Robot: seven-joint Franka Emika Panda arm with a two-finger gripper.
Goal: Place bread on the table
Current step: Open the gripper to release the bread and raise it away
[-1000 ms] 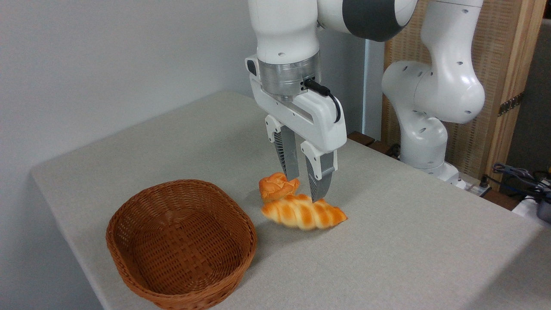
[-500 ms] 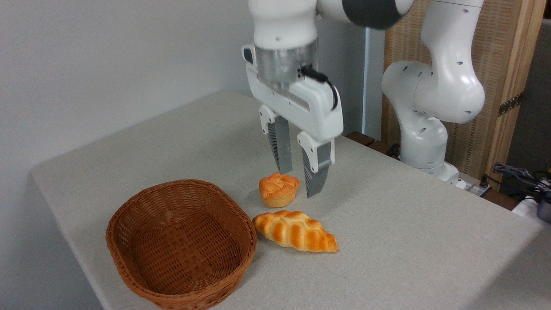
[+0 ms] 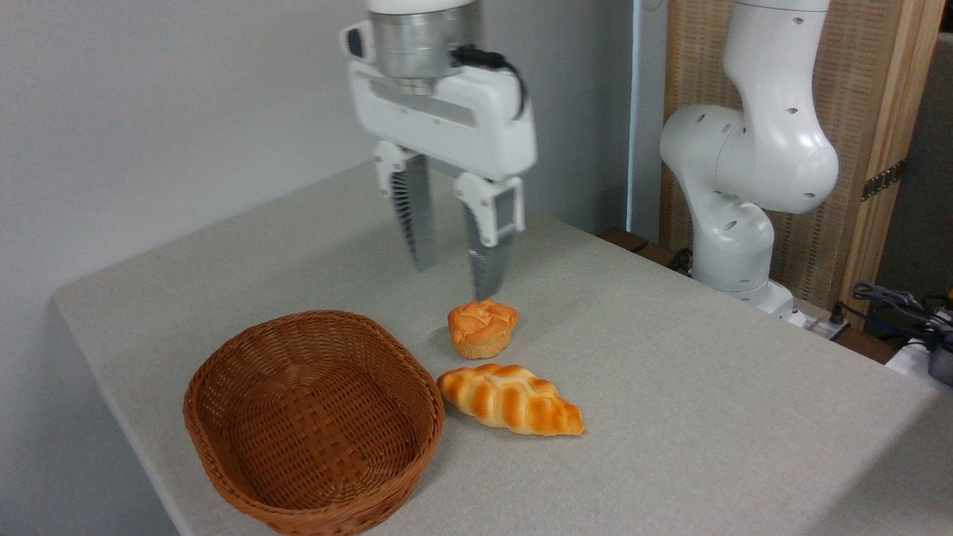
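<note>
Your hand [image 3: 454,279] hangs in the air above the tabletop [image 3: 707,417] with its two fingers [image 3: 415,223] spread wide apart, holding nothing and touching nothing. Take the wicker basket [image 3: 313,420] as your landmark: the braided bread [image 3: 510,399] lies flat on the tabletop just beside its right rim. The small round bun [image 3: 482,328] sits just behind the loaf, and your fingertips hover above and slightly left of that bun.
</note>
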